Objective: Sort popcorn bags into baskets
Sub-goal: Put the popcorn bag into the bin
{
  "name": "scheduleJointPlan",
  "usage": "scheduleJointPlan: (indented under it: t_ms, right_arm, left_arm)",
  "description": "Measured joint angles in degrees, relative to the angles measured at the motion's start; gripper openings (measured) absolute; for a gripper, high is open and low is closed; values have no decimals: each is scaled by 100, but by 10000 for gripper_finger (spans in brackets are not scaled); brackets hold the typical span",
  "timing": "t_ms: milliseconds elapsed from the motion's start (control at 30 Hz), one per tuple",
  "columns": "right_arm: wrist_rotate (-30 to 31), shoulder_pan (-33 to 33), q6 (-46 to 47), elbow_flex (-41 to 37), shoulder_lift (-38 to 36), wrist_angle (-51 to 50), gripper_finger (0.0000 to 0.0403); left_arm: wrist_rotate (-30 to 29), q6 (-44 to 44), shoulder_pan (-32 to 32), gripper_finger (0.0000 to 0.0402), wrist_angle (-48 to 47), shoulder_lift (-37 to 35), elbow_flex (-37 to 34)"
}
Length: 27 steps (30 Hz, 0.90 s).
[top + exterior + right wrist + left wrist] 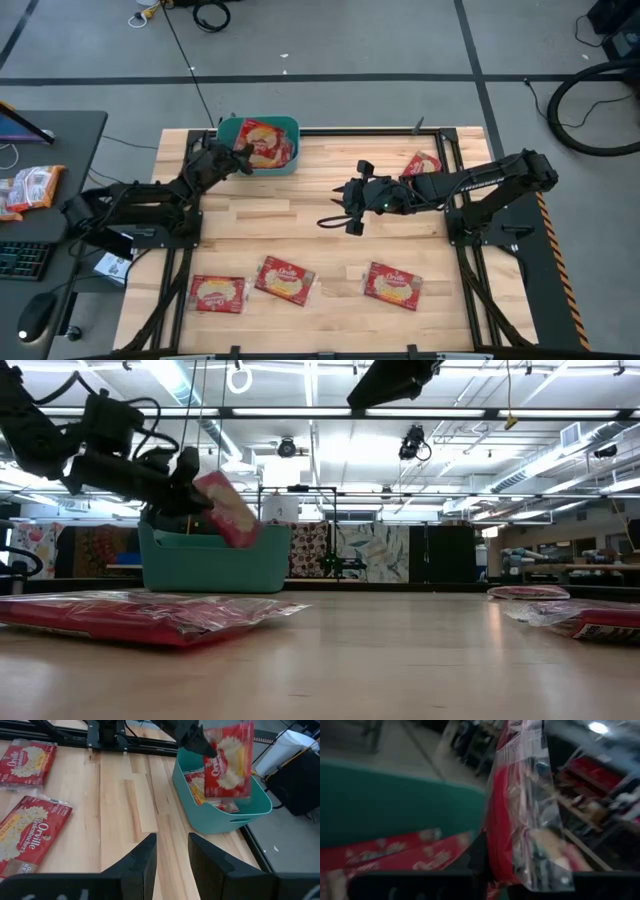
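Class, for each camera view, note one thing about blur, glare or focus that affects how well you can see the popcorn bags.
High view: evenly lit and sharp. Low view: bright ceiling lights glare behind the teal plastic tub; the nearest red popcorn bag is soft. Left wrist view: heavily blurred, the clear-edged red bag held by the left gripper smeared. Right wrist view: crisp; the right gripper is open.

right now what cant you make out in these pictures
- How many bags lie in the teal tub: in the high view the left claw and its held bag cover part of it; in the low view the wall hides them.
- Left claw's fingers: the left wrist view is blurred and filled by the held bag.
- Print on the bag near the right arm: too small in the high view.
- The nearest table bag in the low view: seen edge-on.
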Motion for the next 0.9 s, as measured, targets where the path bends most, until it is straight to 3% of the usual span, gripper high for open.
scheduleJointPlan:
  t_ms: [500, 800, 900]
  right_arm:
    - [-46, 0, -85, 0, -2, -2, 116]
    - [-46, 0, 115, 0, -2, -47, 116]
    - [-46, 0, 131, 0, -2, -46, 116]
  left_arm:
    - [-146, 522, 15, 179, 493, 57, -2]
    - [-474, 1585, 7, 197, 1615, 48, -2]
    - [-478, 1595, 9, 197, 1454, 46, 90]
